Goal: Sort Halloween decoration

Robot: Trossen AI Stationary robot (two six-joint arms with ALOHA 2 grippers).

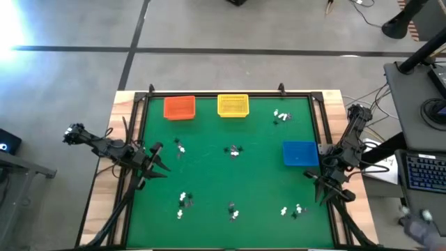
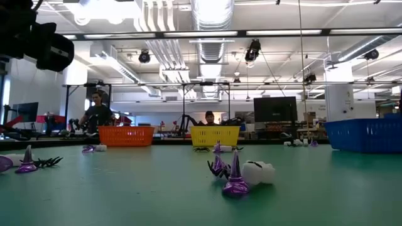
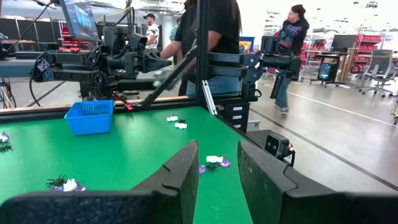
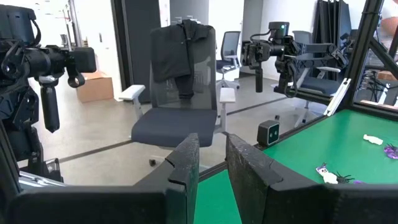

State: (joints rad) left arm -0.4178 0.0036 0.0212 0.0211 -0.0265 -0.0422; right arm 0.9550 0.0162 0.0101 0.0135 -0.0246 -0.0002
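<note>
Over green table point(image 1: 209, 174), both pincers, left point(image 1: 157, 162) and right point(image 1: 322, 187), gape slightly, empty.

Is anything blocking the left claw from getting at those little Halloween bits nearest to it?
Nothing visible does. The left gripper hangs at the table's left edge, jaws slightly apart and empty. The nearest trinkets lie just beyond it on bare green mat. The baskets stand farther off.
</note>
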